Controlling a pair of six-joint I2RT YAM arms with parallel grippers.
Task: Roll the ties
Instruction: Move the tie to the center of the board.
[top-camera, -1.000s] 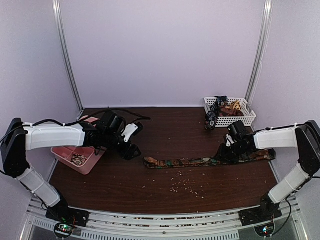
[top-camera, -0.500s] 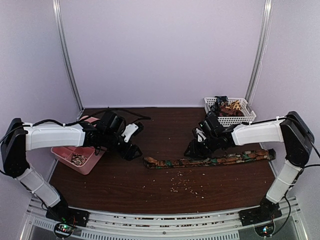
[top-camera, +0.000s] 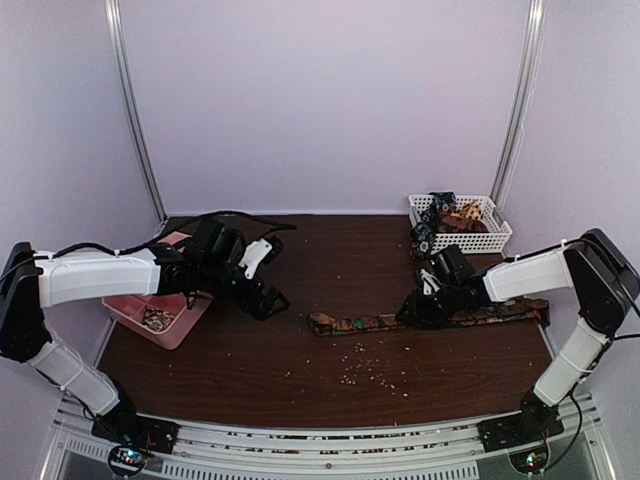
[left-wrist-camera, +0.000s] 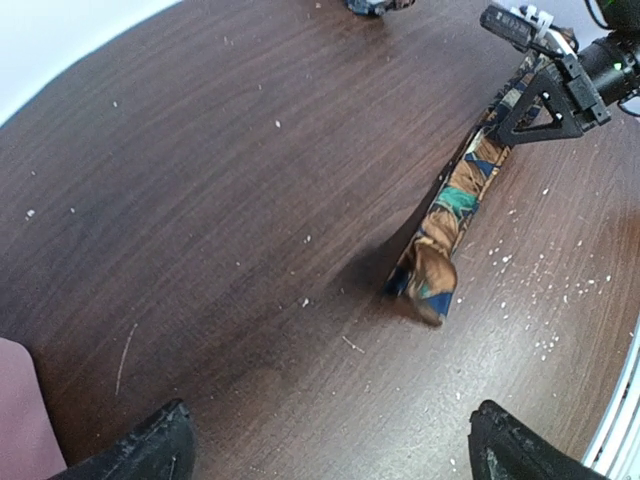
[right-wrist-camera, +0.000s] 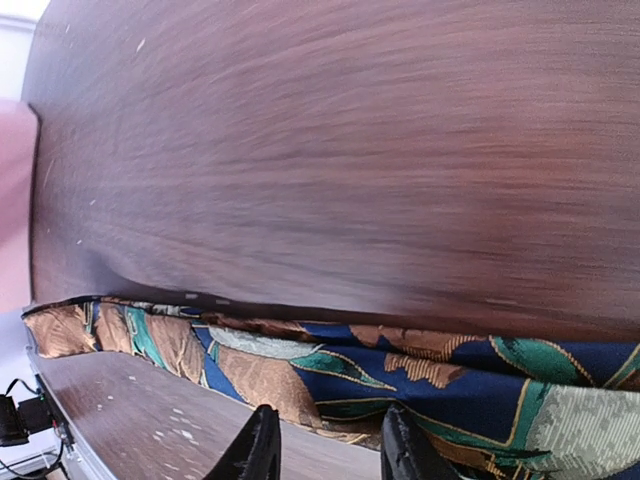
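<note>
On the dark table the tie lay flat, right of the middle, before the white basket. It looked light, limp and rather slippery; its free left end seemed the best place to take it and start the coil. The left gripper hung wide open near that end, touching nothing. The right gripper, jaws narrowly apart, apparently pinched the cloth further along.

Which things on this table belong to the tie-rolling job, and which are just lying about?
Job in hand:
- flat tie
- loose ties in the white basket

Lying about:
- pink tray
- pale crumbs
</note>
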